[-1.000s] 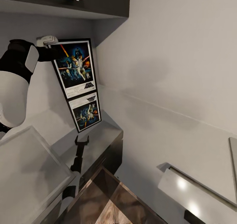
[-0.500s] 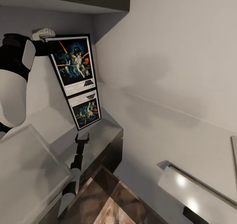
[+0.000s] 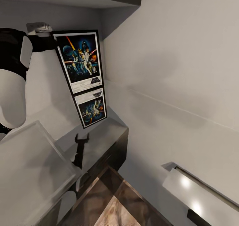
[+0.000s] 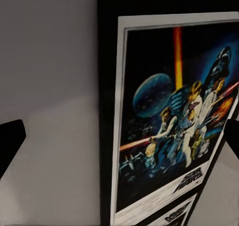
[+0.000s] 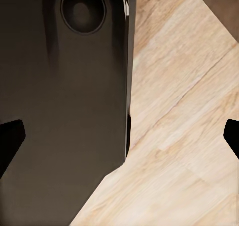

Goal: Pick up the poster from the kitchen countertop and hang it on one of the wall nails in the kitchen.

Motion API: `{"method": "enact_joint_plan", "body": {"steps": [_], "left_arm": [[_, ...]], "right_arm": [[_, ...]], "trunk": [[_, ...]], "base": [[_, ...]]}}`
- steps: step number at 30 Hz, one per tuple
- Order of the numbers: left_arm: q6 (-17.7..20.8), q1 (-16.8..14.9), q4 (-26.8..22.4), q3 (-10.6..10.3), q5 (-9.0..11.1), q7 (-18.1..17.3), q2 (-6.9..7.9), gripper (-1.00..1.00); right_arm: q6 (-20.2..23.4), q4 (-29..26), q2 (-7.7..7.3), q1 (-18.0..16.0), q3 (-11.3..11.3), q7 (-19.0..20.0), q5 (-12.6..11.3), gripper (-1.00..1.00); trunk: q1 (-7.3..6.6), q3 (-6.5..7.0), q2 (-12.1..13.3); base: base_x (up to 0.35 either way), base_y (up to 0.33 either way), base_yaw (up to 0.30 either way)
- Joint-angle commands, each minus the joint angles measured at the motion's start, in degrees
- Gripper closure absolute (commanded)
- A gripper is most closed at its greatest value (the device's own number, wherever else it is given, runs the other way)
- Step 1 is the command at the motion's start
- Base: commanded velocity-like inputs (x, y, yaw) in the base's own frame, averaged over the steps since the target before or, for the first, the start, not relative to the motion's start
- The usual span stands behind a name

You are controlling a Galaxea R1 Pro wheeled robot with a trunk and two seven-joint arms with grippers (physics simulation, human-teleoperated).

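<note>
Your head view takes in the long grey kitchen countertop [image 3: 99,143], glossy enough to carry a mirrored copy of the artwork right under the real one; your left wrist view gives you the print close up instead, and your right wrist view gives a dark rounded body [image 5: 64,86] over pale wood floor [image 5: 184,136].

You have one poster [image 3: 82,60], one reflection of it, two arms.

The poster stands upright at the back wall, its lower edge meeting the countertop: thin black frame, white border, dark blue artwork with figures, an orange beam and a planet, the logo low down.

Your left gripper [image 3: 49,43] sits at the poster's upper corner, the frame beside its fingers [image 4: 11,138], which stand spread; whether they grip it you cannot tell.

Your right gripper's [image 5: 119,136] fingertips sit wide apart, nothing between them.
</note>
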Motion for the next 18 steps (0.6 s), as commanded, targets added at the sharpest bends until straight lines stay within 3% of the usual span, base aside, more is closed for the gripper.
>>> {"method": "enact_joint_plan", "body": {"steps": [1,18], "left_arm": [[0.3,0.0,-0.1,0.3,-0.5,-0.5,-0.03,-1.0],[0.4,0.0,-0.6,0.3,-0.3,-0.5,-0.1,-1.0]], "right_arm": [[-0.2,0.1,-0.01,0.0,0.0,0.0,0.0,-1.0],[-0.2,0.1,-0.01,0.0,0.0,0.0,0.0,-1.0]], "trunk": [[0.0,-0.14,0.0],[0.0,-1.62,0.0]], "base": [[0.0,0.0,0.133],[0.0,0.0,0.134]]}}
